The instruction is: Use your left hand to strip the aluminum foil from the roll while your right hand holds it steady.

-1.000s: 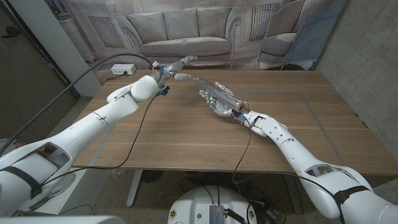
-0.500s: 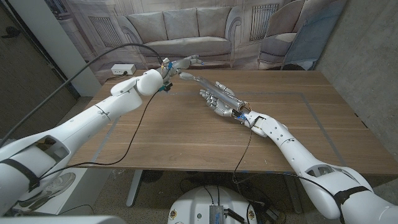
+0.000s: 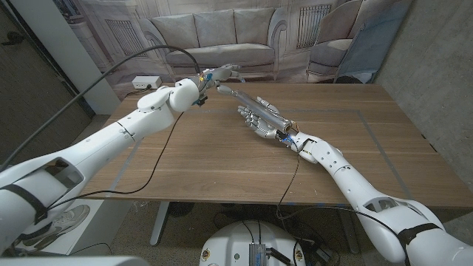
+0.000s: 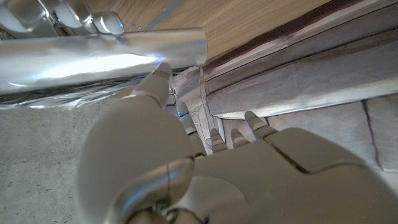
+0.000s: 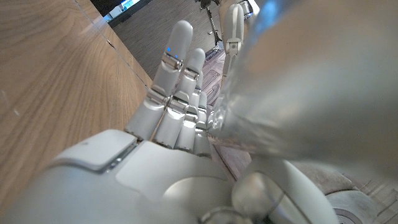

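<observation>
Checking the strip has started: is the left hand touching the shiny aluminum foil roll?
Touching. In the left wrist view a fingertip of the left hand presses against the shiny aluminum foil roll.

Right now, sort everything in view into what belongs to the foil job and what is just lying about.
Job:
aluminum foil roll
left hand, at the roll's far end
right hand, holding the roll

Lying about:
white power strip
wooden table

The foil roll [image 3: 255,105] is held up above the counter [image 3: 222,159] toward twelve o'clock, angled from five to eleven. The right hand [image 3: 260,122] is sitting against its seven o'clock side, while the left hand [image 3: 219,75] is hovering at its eleven o'clock end.
</observation>
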Available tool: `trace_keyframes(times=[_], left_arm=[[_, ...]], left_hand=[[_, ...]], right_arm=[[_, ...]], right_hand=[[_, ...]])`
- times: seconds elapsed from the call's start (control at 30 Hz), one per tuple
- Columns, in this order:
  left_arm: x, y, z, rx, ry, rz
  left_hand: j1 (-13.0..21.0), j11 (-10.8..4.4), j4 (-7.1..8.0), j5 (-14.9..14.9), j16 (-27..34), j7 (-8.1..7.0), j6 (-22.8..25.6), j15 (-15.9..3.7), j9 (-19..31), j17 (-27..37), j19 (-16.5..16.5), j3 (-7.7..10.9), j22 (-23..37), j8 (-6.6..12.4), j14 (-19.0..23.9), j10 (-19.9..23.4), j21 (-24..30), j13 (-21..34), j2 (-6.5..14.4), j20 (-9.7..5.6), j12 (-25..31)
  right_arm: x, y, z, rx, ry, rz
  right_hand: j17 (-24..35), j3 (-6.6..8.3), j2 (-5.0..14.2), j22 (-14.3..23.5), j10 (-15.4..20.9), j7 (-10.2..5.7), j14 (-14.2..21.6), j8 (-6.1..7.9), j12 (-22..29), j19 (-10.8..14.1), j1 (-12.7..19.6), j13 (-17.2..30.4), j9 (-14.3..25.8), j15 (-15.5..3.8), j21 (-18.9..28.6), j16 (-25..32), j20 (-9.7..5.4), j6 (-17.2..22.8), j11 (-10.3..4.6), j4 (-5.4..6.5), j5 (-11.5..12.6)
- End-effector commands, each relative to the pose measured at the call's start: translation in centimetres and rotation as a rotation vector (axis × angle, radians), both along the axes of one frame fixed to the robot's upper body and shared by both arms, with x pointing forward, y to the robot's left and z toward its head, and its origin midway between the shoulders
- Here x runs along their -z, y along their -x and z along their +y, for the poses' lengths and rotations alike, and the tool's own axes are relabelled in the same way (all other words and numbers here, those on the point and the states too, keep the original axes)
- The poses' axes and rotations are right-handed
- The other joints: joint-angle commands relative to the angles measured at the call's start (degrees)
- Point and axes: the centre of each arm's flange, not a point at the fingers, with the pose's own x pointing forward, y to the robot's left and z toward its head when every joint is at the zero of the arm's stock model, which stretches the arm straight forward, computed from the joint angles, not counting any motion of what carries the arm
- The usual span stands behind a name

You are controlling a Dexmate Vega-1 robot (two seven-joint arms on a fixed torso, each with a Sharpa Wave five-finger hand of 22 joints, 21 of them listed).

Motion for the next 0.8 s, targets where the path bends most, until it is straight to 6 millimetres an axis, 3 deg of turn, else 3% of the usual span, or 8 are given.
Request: trace_keyframes(times=[0.03,0.17,0.27,0.33,0.63,0.8], left_arm=[[0.21,0.40,-1.01,-0.024,-0.007,-0.117],[0.38,0.46,-1.16,-0.041,-0.005,-0.158],[0.39,0.61,-1.21,-0.052,0.000,-0.181],[0.48,0.73,-1.21,-0.050,0.003,-0.206],[0.70,0.53,-1.57,-0.051,-0.004,-0.229],[0.85,0.31,-1.80,-0.043,-0.010,-0.212]], left_hand=[[1.09,-2.17,0.28,0.36,0.78,0.85,13.98,-2.69,-1.53,0.06,2.41,-1.67,0.29,3.56,3.04,5.03,0.64,0.02,0.48,-1.21,0.38],[1.16,-2.55,0.72,0.47,1.11,3.36,17.50,-3.72,-1.78,0.08,3.94,-2.08,0.35,4.34,5.06,7.62,1.19,0.02,1.57,-1.83,0.77],[1.97,-3.05,0.71,0.59,1.14,6.63,23.60,-4.85,-1.96,0.01,5.37,-2.49,0.46,5.92,7.27,10.83,1.76,0.00,3.12,-2.33,1.04],[2.36,-3.19,0.68,0.68,1.16,7.35,25.37,-4.98,-2.14,0.01,5.99,-2.57,0.53,6.11,8.04,12.57,2.04,0.00,3.79,-2.52,1.28],[2.74,-3.38,0.59,0.69,1.03,8.17,26.32,-6.61,-2.08,-0.04,7.10,-3.04,0.66,5.73,9.34,14.79,2.60,-0.01,4.25,-3.26,1.28],[2.94,-3.41,0.70,0.71,0.80,8.87,25.78,-6.26,-1.33,-0.01,7.07,-3.04,0.71,5.78,9.06,14.85,2.65,0.01,4.99,-3.22,0.96]], right_arm=[[-0.09,0.29,0.13,-0.007,-0.001,-0.008],[-0.10,0.33,0.22,-0.012,0.001,-0.007],[-0.11,0.36,0.23,-0.014,0.000,-0.007],[-0.13,0.44,0.23,-0.017,-0.001,-0.009],[-0.24,0.89,0.34,-0.036,-0.002,-0.018],[-0.26,0.96,0.28,-0.035,0.000,-0.019]], right_hand=[[0.11,0.09,0.07,0.33,0.84,0.16,0.11,-0.30,0.28,0.25,-0.47,0.32,0.01,0.08,-0.08,0.38,-0.37,0.37,0.91,0.13,-0.19],[0.10,0.10,0.08,0.34,0.85,0.17,0.08,-0.40,0.28,0.36,-0.57,0.33,-0.11,0.07,-0.05,0.36,-0.42,0.43,0.91,0.15,-0.20],[0.09,0.11,0.08,0.35,0.95,0.20,0.15,-0.47,0.32,0.42,-0.64,0.34,-0.20,0.01,-0.03,0.39,-0.43,0.48,0.99,0.16,-0.20],[0.09,0.11,0.08,0.35,0.95,0.24,0.23,-0.54,0.31,0.45,-0.71,0.35,-0.27,0.04,-0.03,0.41,-0.44,0.49,1.01,0.18,-0.20],[0.06,0.08,0.02,0.36,0.91,0.26,0.20,-0.77,0.28,0.76,-0.97,0.37,-0.51,0.10,0.06,0.38,-0.47,0.54,1.16,0.23,-0.22],[0.05,0.06,-0.01,0.37,0.83,0.31,0.23,-0.88,0.24,0.85,-1.11,0.39,-0.62,0.15,0.08,0.38,-0.44,0.57,1.18,0.26,-0.24]])
